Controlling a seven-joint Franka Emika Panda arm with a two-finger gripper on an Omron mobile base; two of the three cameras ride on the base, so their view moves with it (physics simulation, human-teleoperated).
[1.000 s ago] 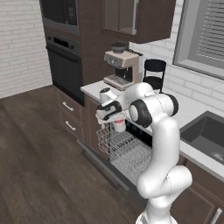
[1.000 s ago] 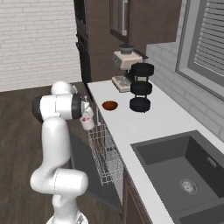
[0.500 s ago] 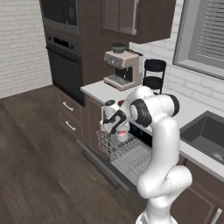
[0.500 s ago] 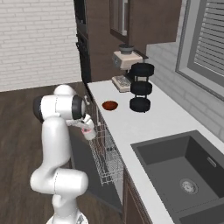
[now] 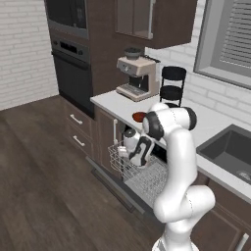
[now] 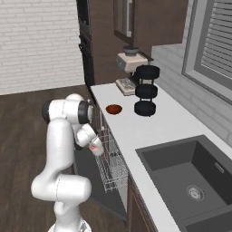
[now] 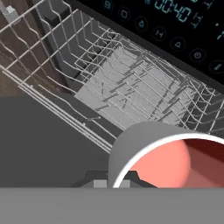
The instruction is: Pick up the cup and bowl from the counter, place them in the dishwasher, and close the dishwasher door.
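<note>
Tool (image 5: 131,146) clenched on the cup (image 5: 130,138), held tilted just above the white wire rack (image 5: 142,172) of the open dishwasher (image 7: 175,22). Bowl (image 6: 113,108) on the counter (image 6: 149,131), beyond and above the tool.

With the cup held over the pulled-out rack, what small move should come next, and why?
Probably lower the cup a little further into the white wire rack. The gripper is shut on the cup just above the rack, the dishwasher door lies open, and the bowl waits on the counter.
</note>
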